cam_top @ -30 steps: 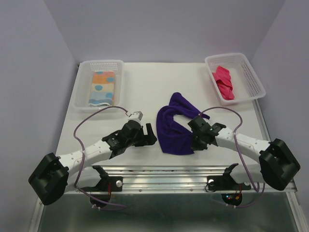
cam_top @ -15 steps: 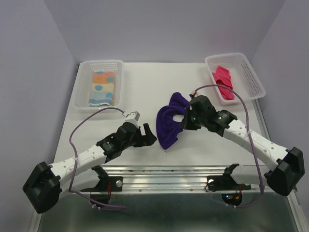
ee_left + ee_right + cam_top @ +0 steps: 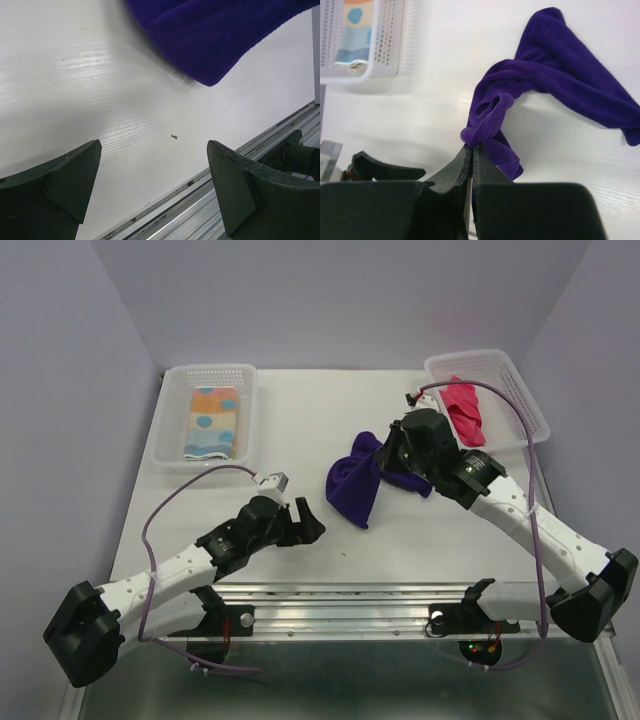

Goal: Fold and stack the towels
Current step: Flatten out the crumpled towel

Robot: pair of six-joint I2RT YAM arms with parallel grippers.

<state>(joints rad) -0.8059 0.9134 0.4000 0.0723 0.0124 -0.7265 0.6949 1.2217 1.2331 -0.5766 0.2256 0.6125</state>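
Sitting folded in the left basket [image 3: 170, 435] was a striped, dotted towel [image 3: 212, 422]. The left gripper [image 3: 306, 522] hung low over the table [image 3: 300, 410], fingers spread wide and holding nothing, just beside the purple towel [image 3: 350, 490]. The right gripper [image 3: 392, 454] pinched a bunched edge of that towel, lifting it partly off the table. The pink towel [image 3: 463, 408] lay in the right basket [image 3: 517, 400].

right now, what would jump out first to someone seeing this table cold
The deep purple towel near the table's middle stands out most, bunched up and pinched at one edge by the shut right gripper. Next come the hot pink towel in the far-right basket and a striped, dotted towel folded in the far-left basket.
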